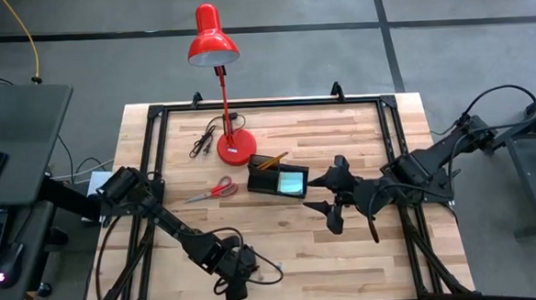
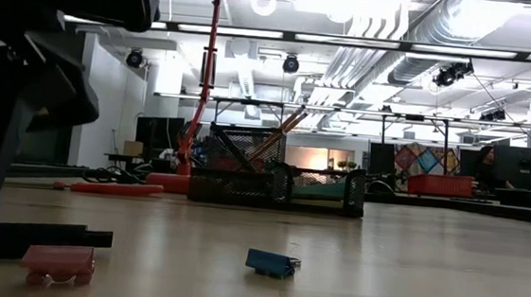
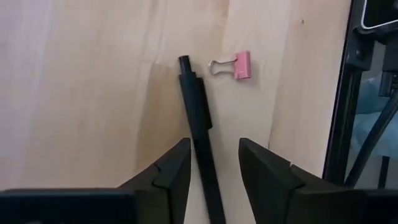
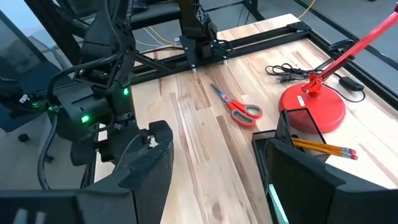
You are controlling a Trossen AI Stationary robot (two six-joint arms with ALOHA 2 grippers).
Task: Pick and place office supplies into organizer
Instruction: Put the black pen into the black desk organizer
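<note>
My left gripper (image 1: 242, 269) is low over the table near its front edge, open. In the left wrist view its two fingers (image 3: 214, 171) stand on either side of a black pen (image 3: 199, 130) that lies flat on the wood; the pen runs close along one finger. The black organizer (image 1: 277, 178) stands mid-table with orange pencils (image 4: 323, 148) and a teal pad (image 1: 293, 180) in it. Red-handled scissors (image 1: 212, 191) lie flat to its left. My right gripper (image 1: 330, 198) hovers open and empty just right of the organizer.
A pink binder clip (image 3: 235, 65) lies beside the pen's far end, and a blue clip (image 2: 271, 263) lies nearby. The red lamp's base (image 1: 236, 147) and a black cord (image 1: 203, 142) sit behind the organizer. A black frame rail (image 3: 348, 112) runs along the table's edge.
</note>
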